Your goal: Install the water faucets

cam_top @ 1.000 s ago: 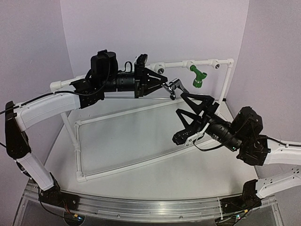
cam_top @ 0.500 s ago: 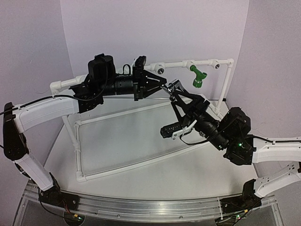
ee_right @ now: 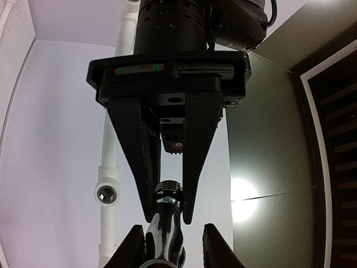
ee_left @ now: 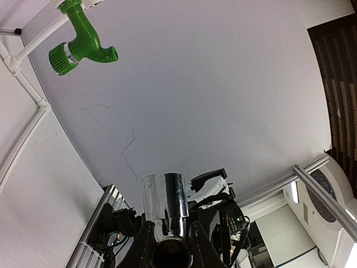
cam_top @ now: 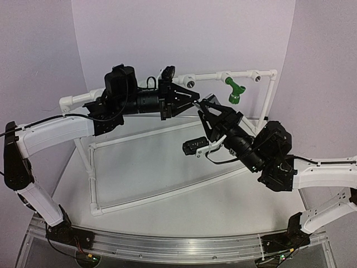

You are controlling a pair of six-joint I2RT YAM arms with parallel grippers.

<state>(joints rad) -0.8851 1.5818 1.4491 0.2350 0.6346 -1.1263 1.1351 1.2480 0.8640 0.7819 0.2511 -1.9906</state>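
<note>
The left arm (cam_top: 56, 131) is stretched in from the left, over the white pipe frame (cam_top: 72, 101), and is held level. The right arm (cam_top: 323, 173) is bent at the elbow and is reached up and in from the right, above the tabletop (cam_top: 167, 223). The two arms are brought nose to nose near the top pipe.

Compared with a second ago, the left arm is found in almost the same place. The right arm is seen a little further to the left and higher. Its gripper was already close to the silver faucet (ee_left: 164, 201) then, with its jaws spread wide, and is now brought right up to it with the jaws narrower.

The left gripper (cam_top: 189, 100) is closed tight on the threaded end of the silver faucet, which is held up in the air between the two grippers. The right gripper (cam_top: 207, 111) is placed around the faucet's other end, one finger on each side. It is only partly closed, and a small gap is seen beside one finger.

The green faucet (cam_top: 234, 90) is seen hanging from the top pipe, just to the right.
</note>
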